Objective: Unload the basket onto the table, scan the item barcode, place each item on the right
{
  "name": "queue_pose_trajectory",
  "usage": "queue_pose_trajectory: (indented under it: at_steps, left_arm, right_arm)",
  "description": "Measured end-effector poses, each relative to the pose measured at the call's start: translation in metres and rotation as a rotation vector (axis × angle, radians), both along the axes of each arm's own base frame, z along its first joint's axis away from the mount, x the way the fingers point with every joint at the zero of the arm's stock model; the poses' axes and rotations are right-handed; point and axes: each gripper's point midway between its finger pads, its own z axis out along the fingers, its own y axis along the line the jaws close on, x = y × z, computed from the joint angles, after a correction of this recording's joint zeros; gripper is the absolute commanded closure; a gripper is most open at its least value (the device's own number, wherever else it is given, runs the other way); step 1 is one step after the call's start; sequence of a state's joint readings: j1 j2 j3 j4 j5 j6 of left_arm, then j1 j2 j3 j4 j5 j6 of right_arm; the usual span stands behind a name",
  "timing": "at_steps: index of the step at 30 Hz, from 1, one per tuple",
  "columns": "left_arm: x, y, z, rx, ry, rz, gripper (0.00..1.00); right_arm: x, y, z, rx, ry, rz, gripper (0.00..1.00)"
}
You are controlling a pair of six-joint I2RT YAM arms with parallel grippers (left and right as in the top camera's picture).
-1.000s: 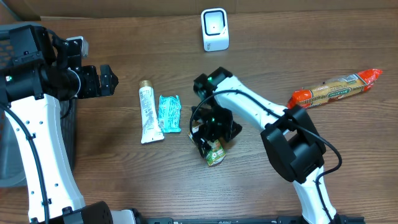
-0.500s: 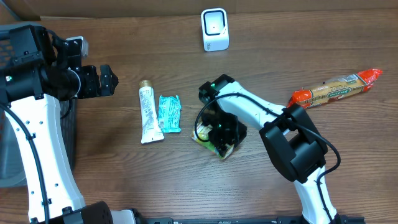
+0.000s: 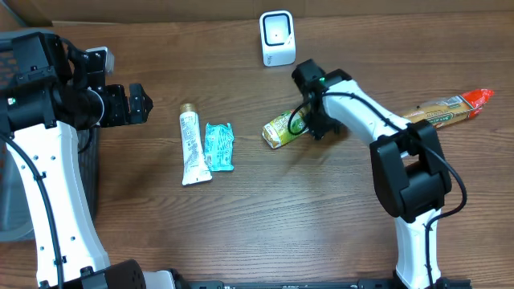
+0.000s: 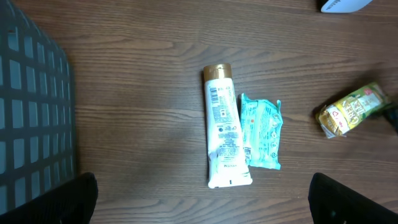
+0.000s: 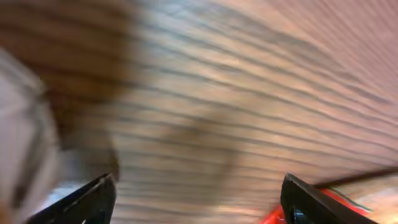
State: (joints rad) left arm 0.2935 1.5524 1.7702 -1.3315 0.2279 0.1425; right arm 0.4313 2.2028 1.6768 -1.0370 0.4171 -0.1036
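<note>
A green snack packet [image 3: 281,129] [image 4: 352,110] lies on the wooden table in front of the white scanner [image 3: 277,38] [image 4: 345,5]. My right gripper [image 3: 312,122] is at the packet's right end. Its wrist view is motion-blurred, and there the right gripper [image 5: 199,193] has its fingers wide apart over bare wood with nothing between them, so it is open. Whether it touches the packet I cannot tell. My left gripper [image 3: 138,104] [image 4: 199,208] hovers open at the far left, well away from the items.
A white tube [image 3: 191,148] [image 4: 222,134] and a teal packet [image 3: 218,146] [image 4: 261,132] lie side by side left of centre. A long cracker pack with red ends [image 3: 434,114] [image 5: 292,214] lies at the right. A dark mesh basket [image 4: 31,112] stands at the left edge.
The right gripper closed on the green packet near the table's middle, swept it back and right toward the scanner, and now stands open beside it. The left arm has not moved.
</note>
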Motion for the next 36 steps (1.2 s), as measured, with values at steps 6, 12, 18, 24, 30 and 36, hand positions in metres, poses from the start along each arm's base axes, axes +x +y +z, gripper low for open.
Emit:
queue_pose_trajectory:
  at_steps: [6,12,18,24,30,36]
  left_arm:
    - [0.0,0.0,0.0,0.0,0.0,0.0,0.01]
    - [0.0,0.0,0.0,0.0,0.0,0.0,0.0]
    - [0.0,0.0,0.0,0.0,0.0,0.0,0.01]
    - [0.0,0.0,0.0,0.0,0.0,0.0,0.01]
    - [0.0,0.0,0.0,0.0,0.0,0.0,0.0]
    - [0.0,0.0,0.0,0.0,0.0,0.0,0.01]
  right_arm:
    - [0.025,0.028,0.051,0.159,-0.077,-0.097,0.28]
    - [0.021,0.099,0.082,0.58,-0.006,-0.263,0.28]
    - [-0.004,0.117,0.065,0.668,0.091,-0.568,0.49]
    - [-0.031,0.105,0.028,0.591,0.131,-0.944,0.42]
    - [-0.023,0.116,0.01,0.654,0.099,-1.036,0.27]
    - [-0.023,0.135,-0.001,0.703,0.083,-1.019,0.27]
